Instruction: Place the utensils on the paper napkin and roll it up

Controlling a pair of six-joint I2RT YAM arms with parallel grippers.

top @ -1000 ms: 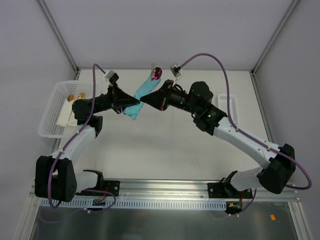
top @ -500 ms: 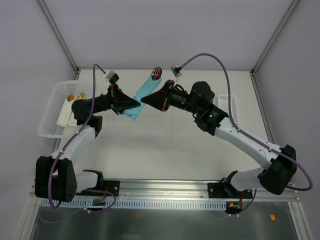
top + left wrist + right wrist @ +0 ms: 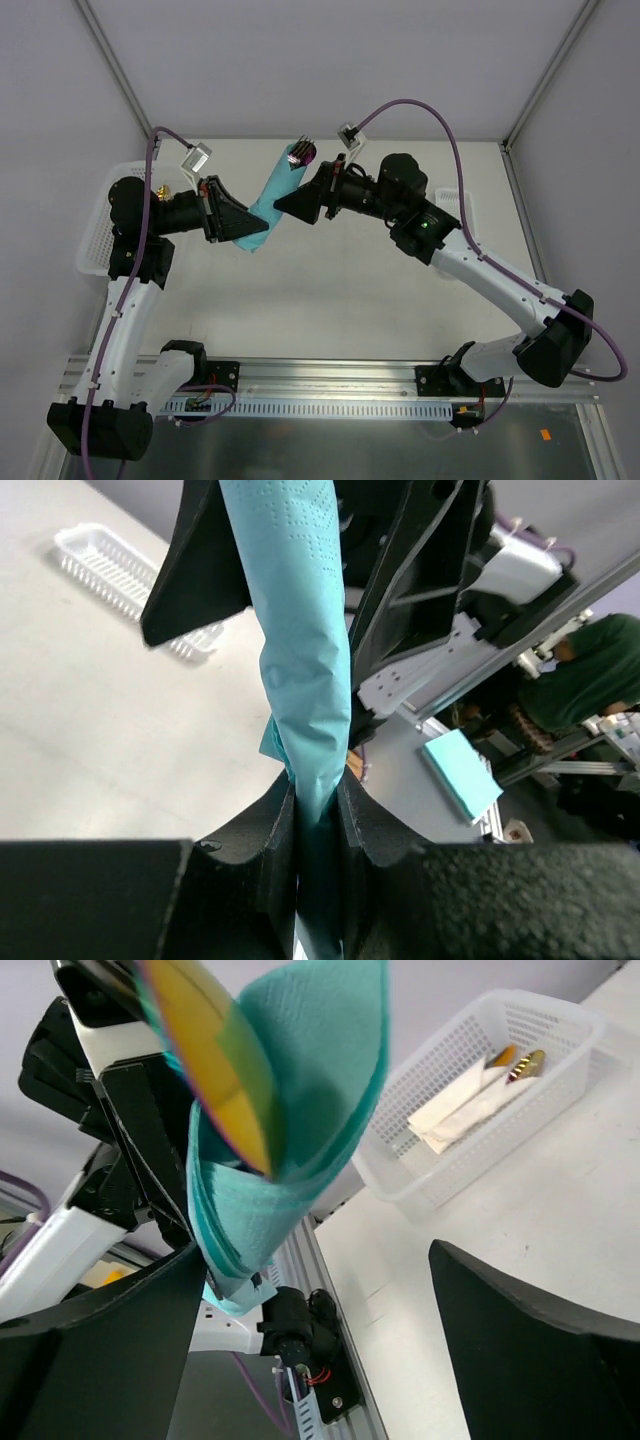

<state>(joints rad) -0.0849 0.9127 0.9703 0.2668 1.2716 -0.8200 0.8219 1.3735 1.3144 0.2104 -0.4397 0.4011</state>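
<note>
Under the paper napkin (image 3: 275,190), which hung in the air as a narrow teal roll on a slant, lay the pale table (image 3: 330,290). To the left of the roll the left arm (image 3: 125,300) rose from its base and bent in toward it. To the right of the roll the right arm (image 3: 480,275) reached in from the other side.

Farther left of the roll stood a white basket (image 3: 95,250), partly hidden behind the left arm; it held white rolled napkins (image 3: 470,1095) with gold tips showing. Well to the right of the roll sat a small white tray (image 3: 458,215), just beside the right arm.

At the roll's lower end the left gripper (image 3: 318,792) was clamped tight on the paper, its fingers pressed against both sides. Around the roll's middle the right gripper (image 3: 285,203) stood with its jaws wide apart, one finger on each side; whether either finger touched the paper could not be told.

Out of the roll's upper end poked the utensils (image 3: 300,152), only their shiny purplish heads showing, the handles wrapped inside.
</note>
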